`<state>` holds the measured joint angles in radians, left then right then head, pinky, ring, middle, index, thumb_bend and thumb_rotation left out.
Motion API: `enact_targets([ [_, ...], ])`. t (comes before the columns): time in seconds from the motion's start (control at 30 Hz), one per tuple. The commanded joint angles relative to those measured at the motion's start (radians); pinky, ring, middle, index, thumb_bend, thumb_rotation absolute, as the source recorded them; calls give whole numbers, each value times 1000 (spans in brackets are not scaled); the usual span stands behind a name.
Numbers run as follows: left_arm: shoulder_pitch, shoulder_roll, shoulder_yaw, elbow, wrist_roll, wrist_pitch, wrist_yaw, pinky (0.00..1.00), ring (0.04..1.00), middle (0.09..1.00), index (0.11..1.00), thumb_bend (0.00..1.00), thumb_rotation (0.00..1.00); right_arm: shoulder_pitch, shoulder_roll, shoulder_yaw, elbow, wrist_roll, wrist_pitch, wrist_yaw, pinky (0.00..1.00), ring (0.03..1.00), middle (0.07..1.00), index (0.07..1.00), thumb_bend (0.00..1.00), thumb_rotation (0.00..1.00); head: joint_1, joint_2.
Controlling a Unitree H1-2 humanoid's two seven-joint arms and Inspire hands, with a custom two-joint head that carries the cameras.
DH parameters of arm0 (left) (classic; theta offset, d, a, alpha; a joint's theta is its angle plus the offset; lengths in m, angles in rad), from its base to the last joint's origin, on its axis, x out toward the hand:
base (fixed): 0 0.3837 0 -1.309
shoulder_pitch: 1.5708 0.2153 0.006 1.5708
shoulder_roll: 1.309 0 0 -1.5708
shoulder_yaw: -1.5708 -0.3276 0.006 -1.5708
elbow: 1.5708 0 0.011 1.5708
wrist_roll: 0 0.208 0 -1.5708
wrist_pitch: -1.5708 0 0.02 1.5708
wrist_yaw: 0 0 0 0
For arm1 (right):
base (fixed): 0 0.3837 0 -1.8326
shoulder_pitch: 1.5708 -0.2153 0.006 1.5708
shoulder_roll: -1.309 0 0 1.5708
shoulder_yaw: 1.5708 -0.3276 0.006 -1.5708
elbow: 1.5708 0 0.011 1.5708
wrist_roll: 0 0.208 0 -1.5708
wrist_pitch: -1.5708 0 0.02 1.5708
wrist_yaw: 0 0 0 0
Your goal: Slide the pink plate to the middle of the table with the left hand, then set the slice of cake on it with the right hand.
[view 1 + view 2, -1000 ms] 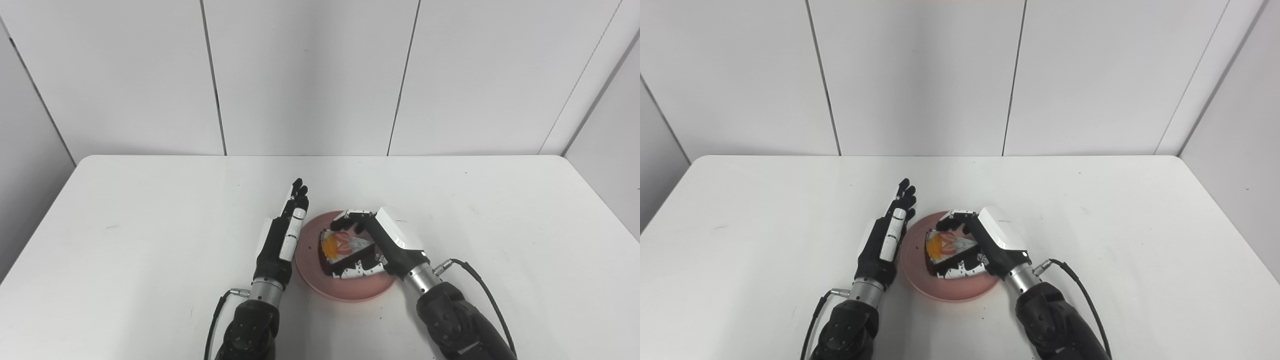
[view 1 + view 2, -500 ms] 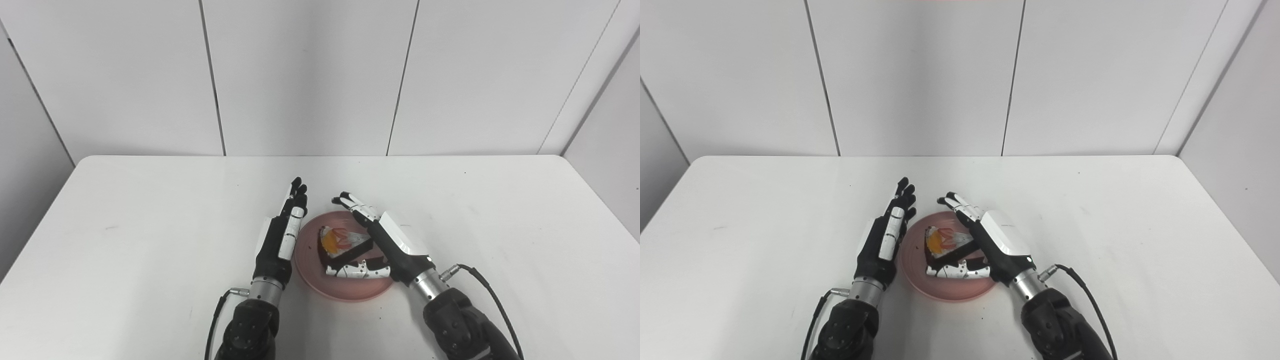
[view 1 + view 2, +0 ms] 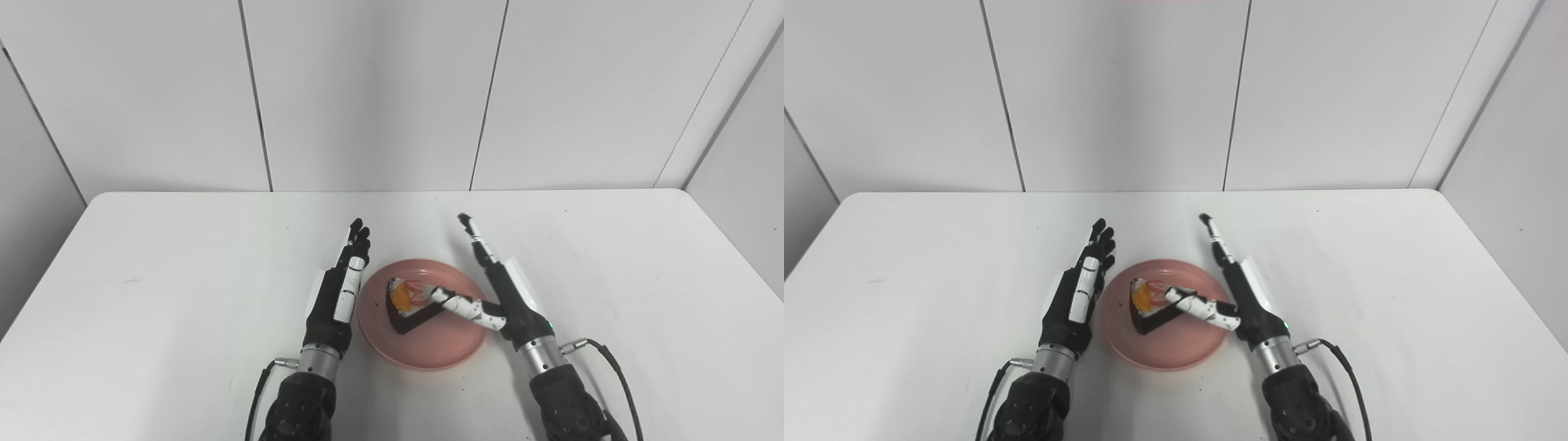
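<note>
The pink plate (image 3: 429,349) lies on the white table near its front middle. The slice of cake (image 3: 409,302), dark with white icing and orange and red fruit on top, rests on the plate. My right hand (image 3: 502,291) is open at the plate's right rim, fingers straight and pointing away, thumb stretched left above the cake. My left hand (image 3: 338,291) is open, fingers straight, standing on edge against the plate's left rim. It also shows in the right eye view (image 3: 1077,294).
The white table (image 3: 153,263) has its back edge at a white panelled wall. A few dark crumbs (image 3: 464,387) lie on the table in front of the plate.
My right hand has let go of the cake, opened its fingers and drawn back to the plate's right rim. The cake stays on the plate. My left hand has not moved.
</note>
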<state>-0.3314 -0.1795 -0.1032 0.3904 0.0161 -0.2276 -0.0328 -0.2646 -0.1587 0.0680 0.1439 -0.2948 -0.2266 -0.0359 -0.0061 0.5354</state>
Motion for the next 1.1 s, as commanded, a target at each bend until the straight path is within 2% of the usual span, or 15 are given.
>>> enact_targets([
  [0.0, 73, 49, 10, 29, -4, -1, -17, 1000, 1000, 1000, 1000, 638, 1000, -16, 29, -32, -36, 61, 16, -19, 999, 1000, 1000, 1000, 707, 901, 0, 0],
  [0.13, 80, 49, 15, 35, -10, -11, -14, 1000, 1000, 1000, 1000, 668, 1000, -14, 53, -67, -27, 164, 28, 7, 1000, 1000, 1000, 1000, 698, 879, 0, 0],
  [0.23, 91, 43, 20, 14, -23, 14, -13, 1000, 1000, 1000, 1000, 660, 1000, -16, 59, -79, 3, 219, -13, 17, 1000, 1000, 1000, 1000, 710, 898, 9, -1],
  [0.3, 94, 39, 22, 8, -21, 11, -6, 1000, 1000, 1000, 1000, 644, 1000, -11, 64, -84, 4, 257, -11, 28, 1000, 1000, 1000, 1000, 703, 895, 15, -3],
  [0.57, 114, 41, 14, -22, -8, 10, -2, 1000, 1000, 1000, 1000, 622, 1000, 16, 57, -89, -22, 345, 51, 75, 1000, 1000, 1000, 1000, 696, 875, 34, -2],
  [0.6, 114, 39, 14, -21, -4, 5, 5, 1000, 1000, 1000, 1000, 621, 1000, 27, 54, -91, -42, 361, 70, 85, 1000, 1000, 1000, 1000, 696, 872, 42, -1],
  [0.63, 115, 36, 15, -23, 0, 4, 12, 1000, 1000, 1000, 1000, 622, 1000, 37, 51, -94, -64, 381, 100, 93, 1000, 1000, 1000, 1000, 648, 899, 47, 0],
  [0.77, 121, 36, 4, -35, 26, 17, 29, 1000, 1000, 1000, 1000, 649, 1000, 65, 53, -112, -126, 431, 177, 98, 1000, 1000, 1000, 1000, 638, 887, 85, 2],
  [0.93, 126, 24, 6, -40, 46, 23, 55, 1000, 1000, 1000, 1000, 662, 1000, 81, 54, -126, -146, 459, 200, 106, 1000, 1000, 1000, 1000, 635, 879, 112, 0],
  [1.07, 130, 27, 1, -63, 45, 55, 47, 1000, 1000, 1000, 1000, 678, 1000, 88, 54, -124, -159, 449, 221, 102, 1000, 1000, 1000, 1000, 631, 874, 116, 8],
])
